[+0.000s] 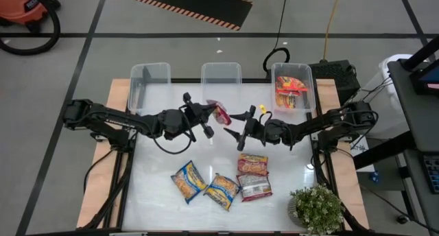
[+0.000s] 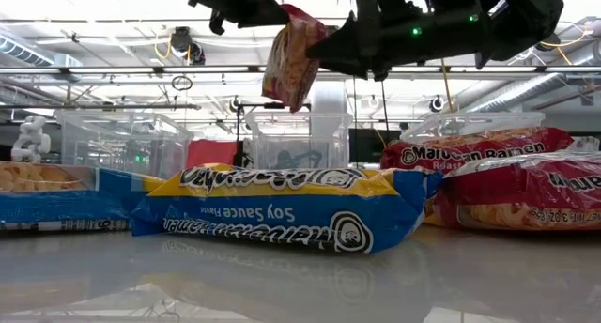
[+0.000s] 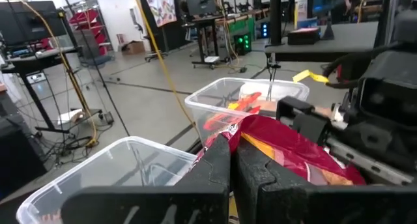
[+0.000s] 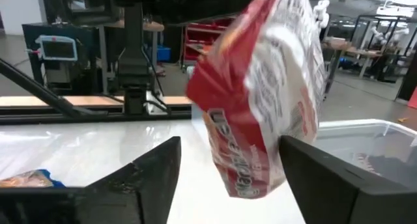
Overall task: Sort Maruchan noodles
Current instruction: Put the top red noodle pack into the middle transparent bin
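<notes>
A red-and-white Maruchan noodle packet (image 2: 291, 55) hangs in the air above the table's middle, with my left gripper (image 1: 208, 119) shut on it. My right gripper (image 4: 229, 146) is open and faces it from the table's right. Its two fingers stand on either side of the packet's lower part (image 4: 251, 172); whether one finger touches it I cannot tell. Two blue-and-yellow packets (image 1: 188, 181) (image 1: 221, 190), an orange-red one (image 1: 252, 163) and a maroon one (image 1: 255, 189) lie flat near the table's front. My left gripper pinches the packet's upper end (image 3: 251, 129) between its two shut fingers (image 3: 215, 165). The fingers come level from the table's left. The packet hangs below them, tilted and clear of the table.
Three clear bins stand along the far edge: left (image 1: 149, 81), middle (image 1: 221, 79), and right (image 1: 306, 81), which holds orange-red packets (image 1: 289, 90). A potted plant (image 1: 315, 208) sits at the near right corner. Bare tabletop lies between the arms and the packets at the front.
</notes>
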`<state>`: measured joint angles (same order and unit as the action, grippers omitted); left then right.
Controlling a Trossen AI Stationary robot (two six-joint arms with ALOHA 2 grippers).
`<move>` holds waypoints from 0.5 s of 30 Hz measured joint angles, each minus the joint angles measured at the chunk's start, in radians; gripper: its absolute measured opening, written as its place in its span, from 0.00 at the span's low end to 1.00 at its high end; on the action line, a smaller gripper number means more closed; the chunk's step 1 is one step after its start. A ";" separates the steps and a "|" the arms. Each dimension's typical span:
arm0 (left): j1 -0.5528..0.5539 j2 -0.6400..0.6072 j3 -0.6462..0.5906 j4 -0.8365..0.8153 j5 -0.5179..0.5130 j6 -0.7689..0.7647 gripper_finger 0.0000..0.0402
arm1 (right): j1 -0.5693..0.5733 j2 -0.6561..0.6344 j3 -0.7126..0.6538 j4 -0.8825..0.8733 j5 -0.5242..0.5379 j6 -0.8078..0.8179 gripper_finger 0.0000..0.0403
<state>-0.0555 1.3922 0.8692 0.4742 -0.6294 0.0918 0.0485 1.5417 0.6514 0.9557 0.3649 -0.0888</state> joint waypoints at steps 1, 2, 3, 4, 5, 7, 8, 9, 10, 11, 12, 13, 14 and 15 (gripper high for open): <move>0.000 0.000 0.000 0.005 0.003 0.000 0.01 | -0.001 0.000 0.000 -0.002 0.000 0.002 0.64; 0.000 0.000 0.000 0.008 0.007 0.000 0.01 | -0.001 0.000 0.000 0.000 0.000 0.003 0.65; 0.000 0.000 0.000 0.010 0.009 -0.001 0.01 | -0.001 0.000 0.000 0.004 0.000 0.010 0.65; 0.000 0.000 0.000 0.011 0.015 -0.002 0.01 | -0.002 0.000 0.000 0.007 0.000 0.021 0.66; 0.000 0.000 0.000 0.011 0.026 -0.006 0.01 | -0.004 0.004 0.000 0.015 0.001 0.026 0.66; 0.000 0.000 0.000 0.010 0.040 -0.009 0.01 | -0.008 0.011 0.000 0.029 0.001 0.024 0.65; 0.000 0.000 0.000 0.010 0.046 -0.009 0.01 | -0.008 0.011 0.000 0.031 0.000 0.022 0.64; 0.000 0.000 0.000 0.010 0.047 -0.009 0.01 | -0.008 0.011 0.000 0.035 0.000 0.017 0.63; 0.000 0.000 0.000 0.010 0.048 -0.009 0.01 | -0.009 0.011 0.000 0.039 0.000 0.011 0.62; 0.000 0.000 0.000 0.010 0.050 -0.009 0.01 | -0.011 0.011 0.000 0.041 0.000 0.002 0.61; 0.000 0.000 0.000 0.010 0.050 -0.007 0.01 | -0.012 0.011 0.000 0.040 0.000 -0.003 0.59; 0.000 0.000 0.000 0.010 0.050 -0.006 0.01 | -0.014 0.011 0.000 0.041 0.000 -0.003 0.58; 0.000 0.000 0.000 0.010 0.051 -0.006 0.01 | -0.016 0.011 0.000 0.046 0.000 -0.001 0.57; 0.000 0.000 0.000 0.010 0.054 -0.006 0.01 | -0.017 0.011 -0.001 0.055 0.000 0.003 0.55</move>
<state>-0.0555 1.3922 0.8692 0.4847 -0.5753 0.0855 0.0319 1.5532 0.6509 1.0109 0.3649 -0.0861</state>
